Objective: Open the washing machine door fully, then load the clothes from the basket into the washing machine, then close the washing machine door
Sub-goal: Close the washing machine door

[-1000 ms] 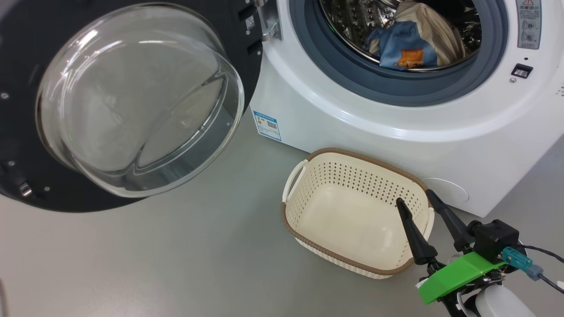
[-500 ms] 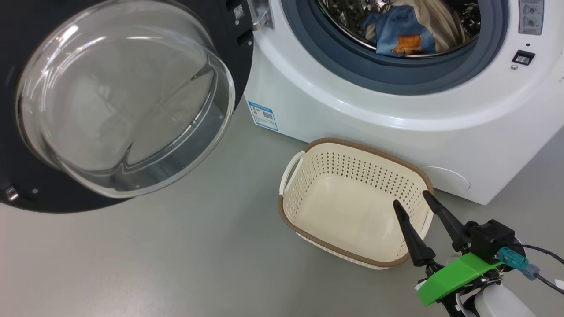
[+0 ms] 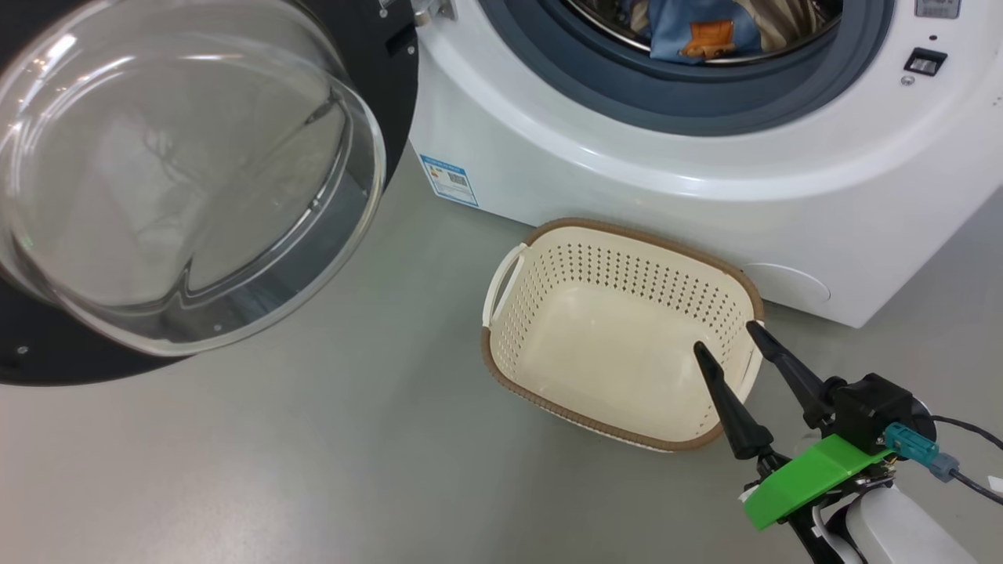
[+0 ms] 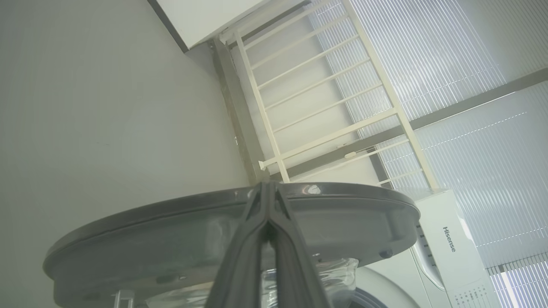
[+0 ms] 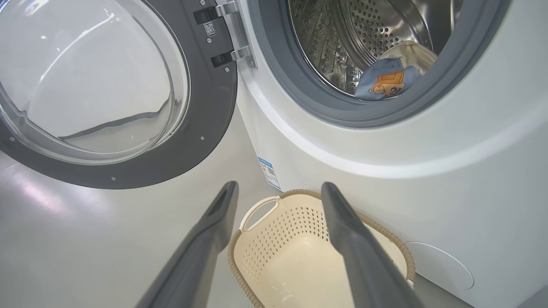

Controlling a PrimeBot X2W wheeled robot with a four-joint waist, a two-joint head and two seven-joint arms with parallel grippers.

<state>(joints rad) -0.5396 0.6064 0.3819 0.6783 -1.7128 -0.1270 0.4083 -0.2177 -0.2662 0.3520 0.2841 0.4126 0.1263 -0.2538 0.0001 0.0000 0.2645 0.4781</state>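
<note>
Right gripper (image 3: 724,337) first: my two fingers stand wide apart with nothing between them, and in the head view the tips sit over the right end of the basket (image 3: 595,227). The basket is on the grey floor (image 3: 313,454), just in front of the washing machine (image 3: 627,180), and its cream bottom shows bare. The clothes (image 3: 705,31) are in the drum, the blue piece with the orange print in front and the cream one behind it. The washing machine door (image 3: 172,180) is swung wide out to the left, its glass bowl bulging towards me. My left gripper (image 4: 267,188) has its fingers pressed together on nothing. They point across the door's outer side, and I can't tell whether they touch it.
</note>
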